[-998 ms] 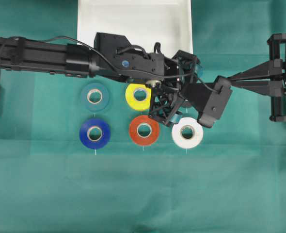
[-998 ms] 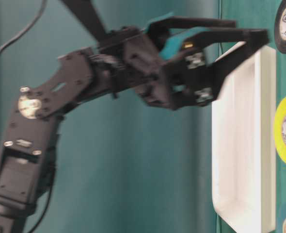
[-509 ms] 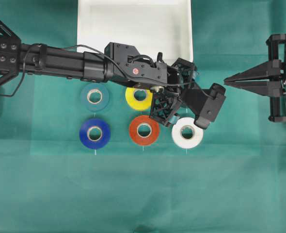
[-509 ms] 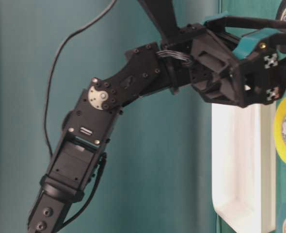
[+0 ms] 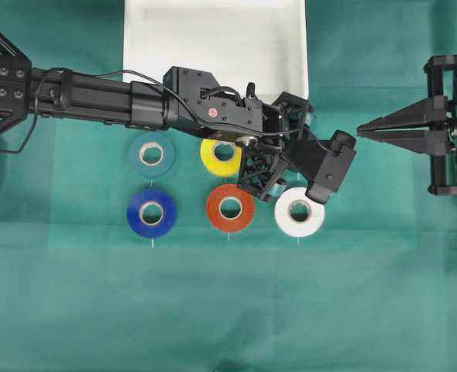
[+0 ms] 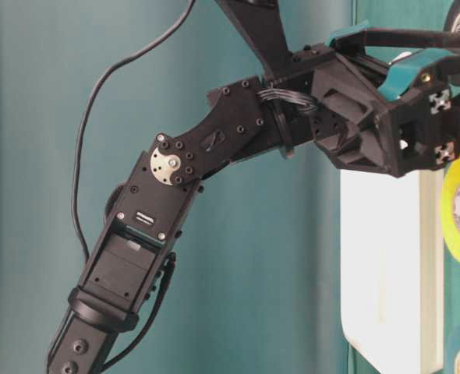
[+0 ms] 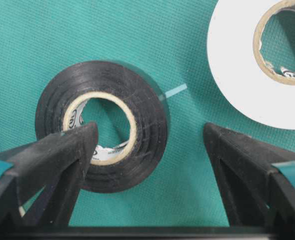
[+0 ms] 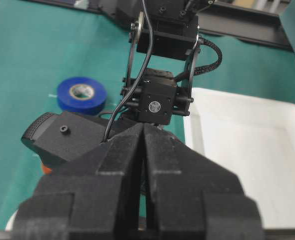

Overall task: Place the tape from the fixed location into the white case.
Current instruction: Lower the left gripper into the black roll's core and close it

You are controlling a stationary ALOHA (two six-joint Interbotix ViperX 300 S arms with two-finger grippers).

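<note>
Black tape point(image 7: 101, 132) lies flat beneath the wide-spread left hand point(image 7: 147, 150), ungripped.

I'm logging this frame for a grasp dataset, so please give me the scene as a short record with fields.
target: black tape, flat on the green cloth
left end effector: open, astride the tape's right side, one fingertip over the core, the other outside the roll
right end effector: shut, parked at the right edge, holding nothing
destination: white case, nothing visible inside
neighbour: white roll, apart from the black tape
other rolls: teal, yellow, blue, red
</note>
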